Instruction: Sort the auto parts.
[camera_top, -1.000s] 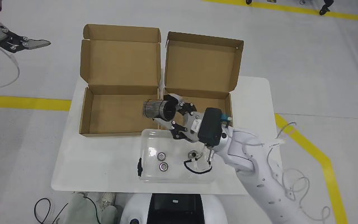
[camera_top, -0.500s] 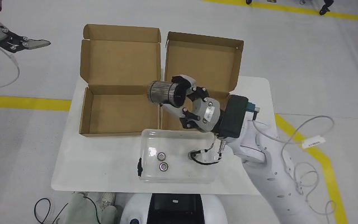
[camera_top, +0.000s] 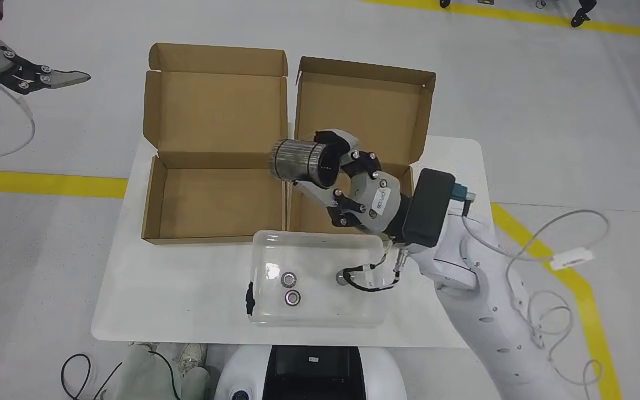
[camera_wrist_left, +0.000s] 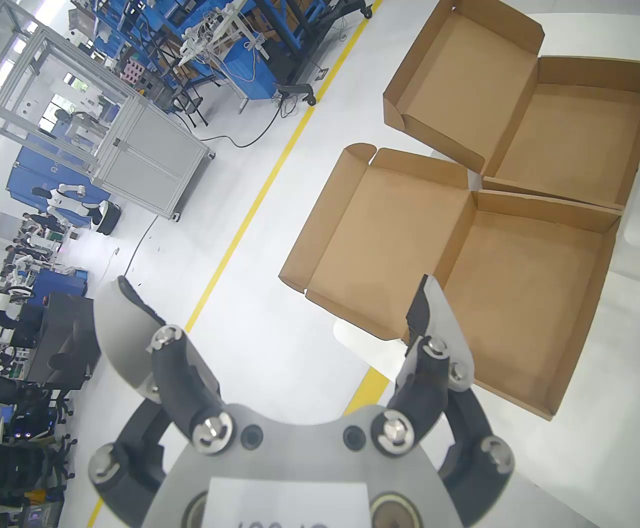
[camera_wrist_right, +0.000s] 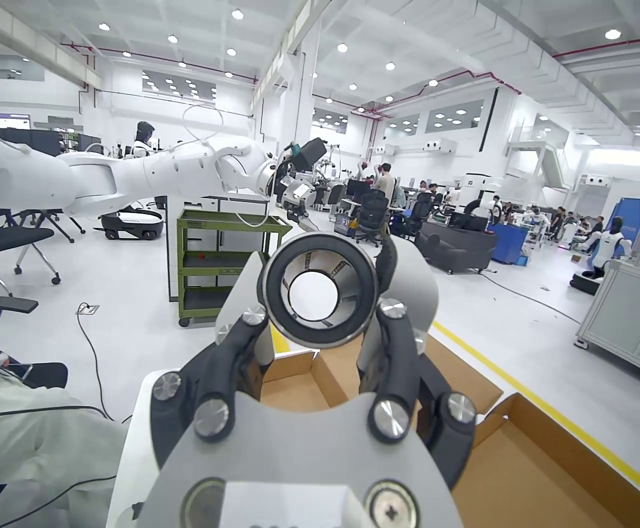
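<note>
1. While the right gripper (camera_top: 320, 164) is clamped on a ribbed metal cylinder (camera_top: 291, 160), the top view places that part in the air above the meeting edges of two open cardboard boxes. These are the left box (camera_top: 200, 205) and the right box (camera_top: 365, 115), set side by side at the far side of the white table (camera_top: 125, 295).
2. In the same view, a clear tray (camera_top: 262, 245) sits at the table's near edge, just in front of the boxes. It holds two round bearings (camera_top: 289, 279) close together and a third small round metal part apart from them.
3. In the left wrist view, the left gripper (camera_wrist_left: 272, 295) has its fingers spread wide with nothing between them. It hangs over the floor just off a corner of the table, near a yellow floor line (camera_wrist_left: 240, 235), and both boxes lie beyond it.
4. In the right wrist view, the cylinder shows end-on as a hollow tube with a black ring at its face. It is pinched from both sides by the right gripper's fingers, with the cardboard boxes beneath. The left arm is stretched out in the air farther off.
</note>
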